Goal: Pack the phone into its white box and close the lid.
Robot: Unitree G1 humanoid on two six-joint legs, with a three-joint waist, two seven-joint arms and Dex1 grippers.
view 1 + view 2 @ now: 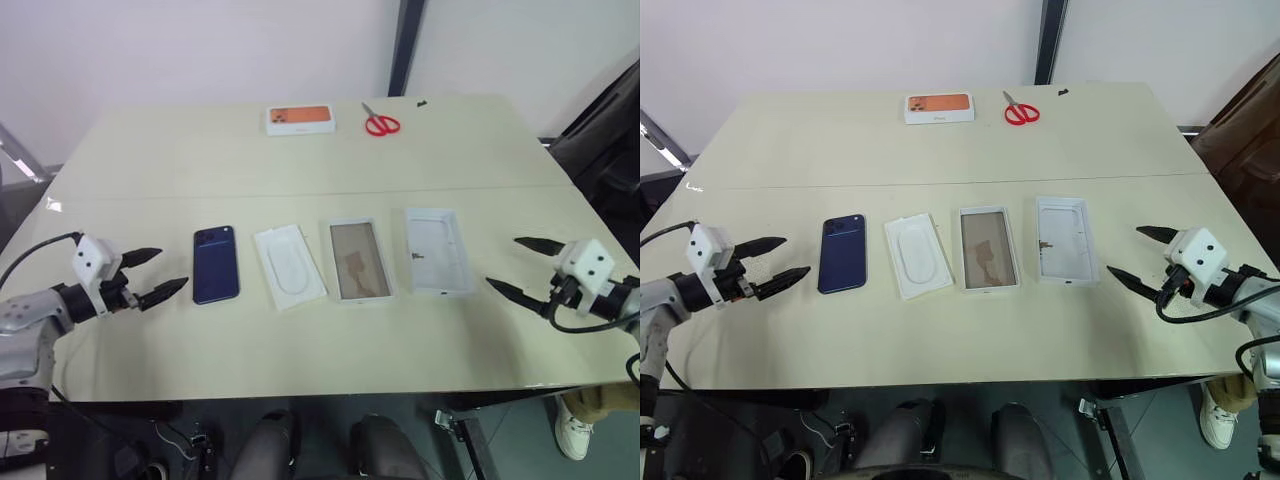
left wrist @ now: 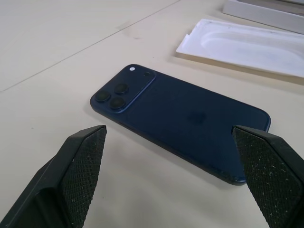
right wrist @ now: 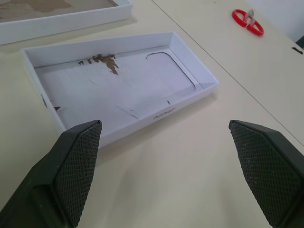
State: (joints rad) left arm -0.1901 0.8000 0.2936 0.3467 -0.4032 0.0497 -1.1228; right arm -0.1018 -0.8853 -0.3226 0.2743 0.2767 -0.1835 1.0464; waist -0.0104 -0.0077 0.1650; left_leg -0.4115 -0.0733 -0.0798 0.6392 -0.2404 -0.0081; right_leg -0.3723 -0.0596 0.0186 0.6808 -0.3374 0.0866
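The left gripper (image 1: 158, 274) hung just over the near left part of the pale cream table (image 1: 300, 170) with its two black fingers spread wide and nothing between them. Just past its tips, not touching, lay the dark navy-blue flat phone (image 1: 216, 263), back side up, its camera bump at the far corner.

The right gripper (image 1: 522, 267) hung over the near right part of the table, fingers also wide apart and holding nothing. Close in front of it lay the shallow white lid (image 1: 438, 251), plain inside facing up.

Between the phone and the lid lay two more things in the row. Next to the lid sat the shallow white cardboard box (image 1: 359, 260) with its tan-brown floor. Next to the phone lay a thin white insert (image 1: 289, 266) with an oval dent.

Far beyond both grippers, at the back of the table, sat a white box with an orange picture (image 1: 300, 120) and red-handled scissors (image 1: 380, 121).
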